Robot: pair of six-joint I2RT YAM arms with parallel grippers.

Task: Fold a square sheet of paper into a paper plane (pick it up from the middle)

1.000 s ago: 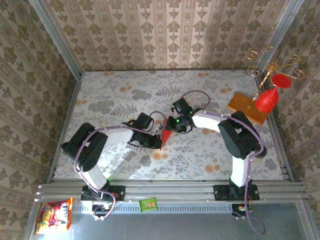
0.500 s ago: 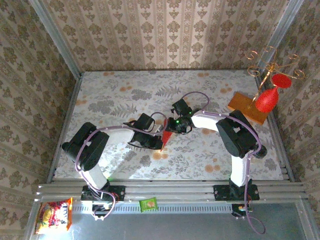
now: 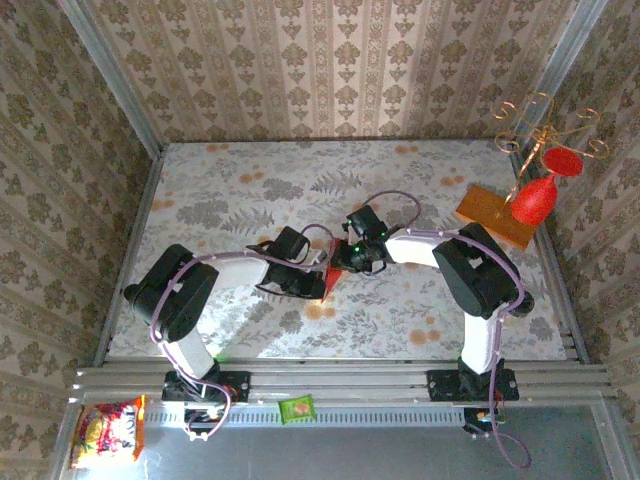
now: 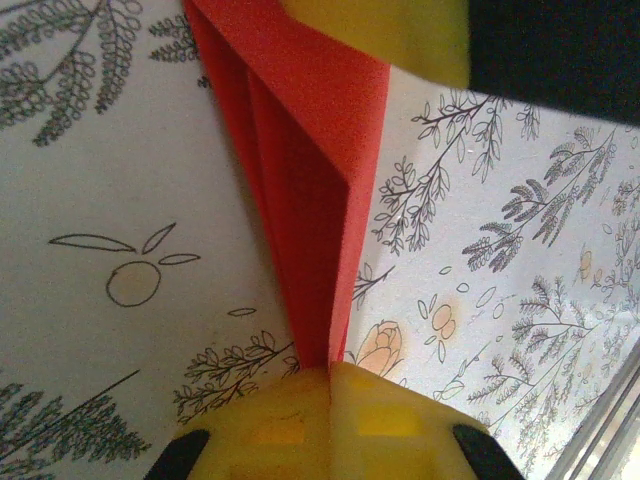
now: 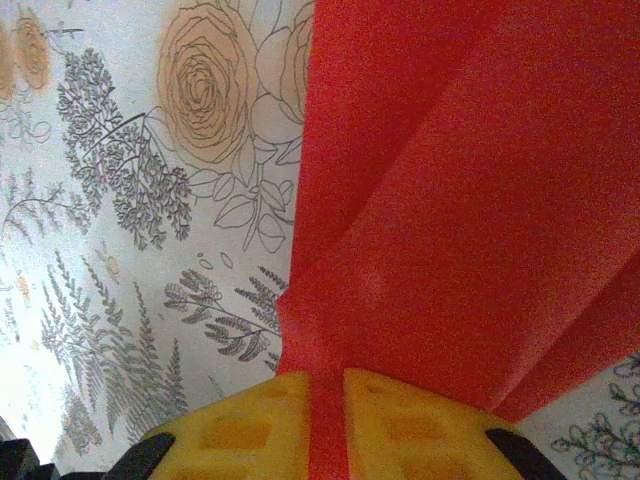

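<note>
The red paper is a narrow folded, creased shape [image 3: 331, 276] between the two grippers at the middle of the table. My left gripper [image 3: 318, 287] is shut on its lower pointed end [image 4: 318, 330], the yellow pads [image 4: 290, 420] pressed together around the red tip. My right gripper [image 3: 345, 262] is part open at the other end [image 5: 440, 200], red paper showing between its yellow pads [image 5: 240, 430]. In the left wrist view the right gripper's yellow finger [image 4: 400, 35] shows at the top, against the paper's far end.
An orange-brown wooden board [image 3: 495, 215] lies at the back right with a red goblet-shaped ornament [image 3: 533, 200] on a gold wire stand. The flowered table [image 3: 240, 190] has free room left and behind. A snack bag [image 3: 105, 432] lies below the front rail.
The right gripper has crept slightly nearer and rightward. The left gripper has barely moved.
</note>
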